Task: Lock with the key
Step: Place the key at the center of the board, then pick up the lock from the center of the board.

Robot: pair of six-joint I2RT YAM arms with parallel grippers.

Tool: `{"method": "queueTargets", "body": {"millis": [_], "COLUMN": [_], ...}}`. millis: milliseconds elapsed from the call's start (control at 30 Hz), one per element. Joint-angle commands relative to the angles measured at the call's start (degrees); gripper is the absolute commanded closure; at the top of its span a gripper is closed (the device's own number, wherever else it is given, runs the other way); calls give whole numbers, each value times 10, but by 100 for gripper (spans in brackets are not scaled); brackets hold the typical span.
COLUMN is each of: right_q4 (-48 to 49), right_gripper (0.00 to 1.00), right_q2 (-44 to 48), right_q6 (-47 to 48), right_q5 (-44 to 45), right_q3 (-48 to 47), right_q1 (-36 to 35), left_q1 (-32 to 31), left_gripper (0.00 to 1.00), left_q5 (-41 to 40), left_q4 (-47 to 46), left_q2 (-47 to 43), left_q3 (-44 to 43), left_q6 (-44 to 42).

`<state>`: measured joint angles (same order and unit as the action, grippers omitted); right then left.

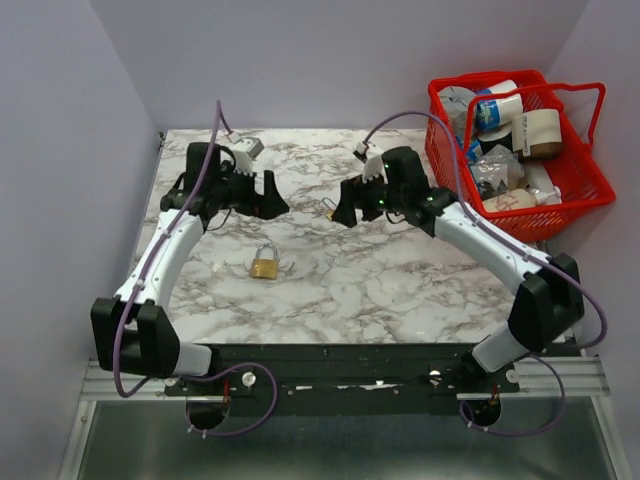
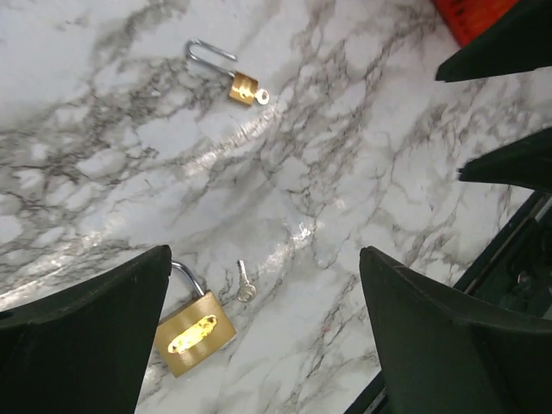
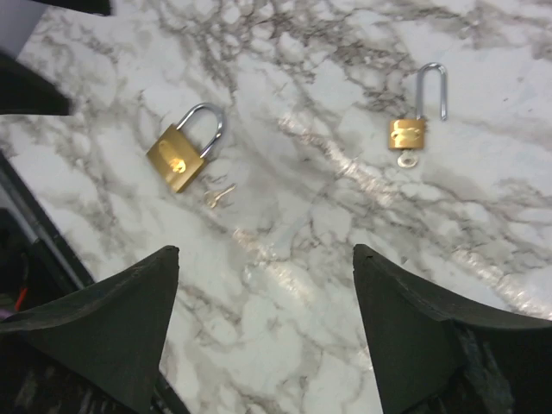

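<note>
Red basket (image 1: 585, 165), far right, holds bottles (image 1: 497, 110) and other clutter. Left gripper (image 2: 267, 336) and right gripper (image 3: 263, 328) gape empty; key (image 2: 245, 283) lies beside brass padlock (image 2: 194, 332).

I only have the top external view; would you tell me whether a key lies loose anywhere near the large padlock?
Observer: Yes, the left wrist view shows a loose key lying on the marble right beside the large padlock.
Operator: Thank you. What about the small padlock farther back?
Observer: The right wrist view shows its shackle swung open and a second key sitting in its keyhole.
</note>
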<state>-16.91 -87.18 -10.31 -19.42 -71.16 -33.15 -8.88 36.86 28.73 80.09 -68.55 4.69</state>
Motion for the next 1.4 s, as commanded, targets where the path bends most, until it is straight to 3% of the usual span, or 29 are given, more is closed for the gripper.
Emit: {"method": "queueTargets", "body": {"millis": [0,333,433,667,1367], "right_q4": [-81,-111,-114,-115,-109], "right_gripper": [23,32,32,32,40], "right_q2": [-107,-279,-308,-359,-451], "right_q6": [75,129,137,151,180], "right_q5": [71,98,95,84,124], "right_q3": [-109,-255,-270,-298,-341], "right_q1": [2,2,1,2,1], "left_q1": [38,58,58,58,60], "left_gripper": [1,1,1,1,1], "left_q5": [-3,-68,-49,-4,4], "left_q4": [-57,-131,-120,-133,-142], "left_q2": [-52,-133,-133,-134,-143], "left_q3": [-4,37,40,52,72], "left_q6": [71,130,129,146,156]}}
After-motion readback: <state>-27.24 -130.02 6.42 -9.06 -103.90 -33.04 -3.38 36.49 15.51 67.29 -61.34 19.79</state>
